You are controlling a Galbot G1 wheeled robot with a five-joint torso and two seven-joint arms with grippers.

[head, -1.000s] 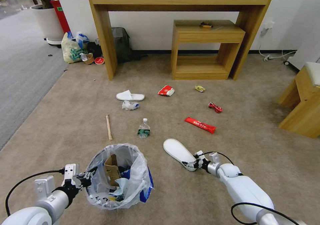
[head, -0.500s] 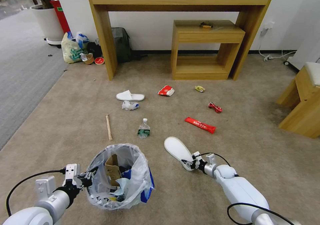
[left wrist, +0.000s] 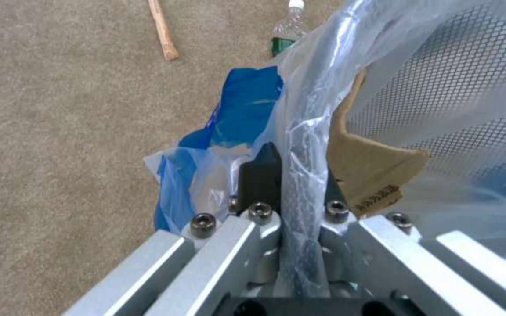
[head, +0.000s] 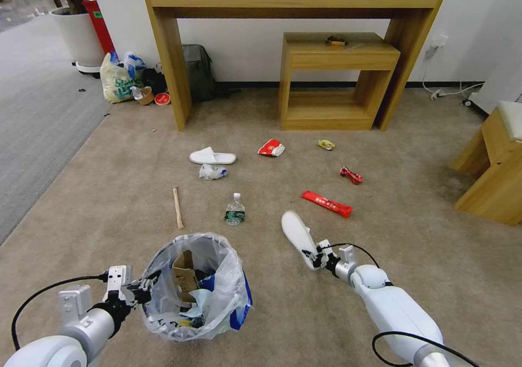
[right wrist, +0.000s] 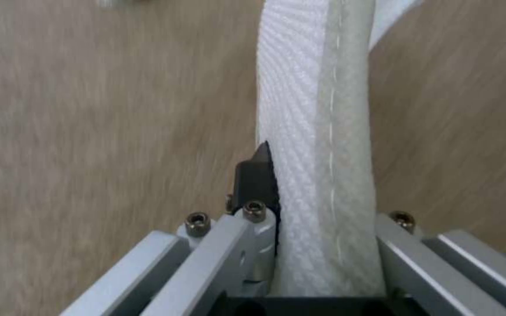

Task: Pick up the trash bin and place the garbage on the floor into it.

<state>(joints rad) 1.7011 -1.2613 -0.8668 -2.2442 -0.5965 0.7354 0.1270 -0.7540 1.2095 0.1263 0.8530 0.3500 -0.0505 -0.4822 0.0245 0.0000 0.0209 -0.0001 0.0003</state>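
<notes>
The trash bin (head: 193, 288), black mesh with a crinkly bag, hangs at the lower left, cardboard inside. My left gripper (head: 142, 292) is shut on its rim, and the left wrist view shows rim and liner (left wrist: 303, 145) clamped between the fingers. My right gripper (head: 314, 258) is shut on a white slipper (head: 296, 231), lifted and tilted off the beige floor (head: 408, 236). In the right wrist view the slipper (right wrist: 317, 109) runs out from the jaws. On the floor lie another slipper (head: 212, 156), a bottle (head: 235, 210), a stick (head: 177, 207) and a red wrapper (head: 326, 203).
More litter lies farther off: a red-white packet (head: 271, 148), a yellow wrapper (head: 326, 144), a crumpled red wrapper (head: 351, 175). A wooden desk (head: 163, 57) and low shelf (head: 337, 57) stand at the wall, a stool (head: 492, 171) at right, a pale-yellow bag (head: 117, 81) at left.
My right gripper has raised the slipper off the carpet and swung its toe up and to the right. The left arm and the bin have barely moved.
</notes>
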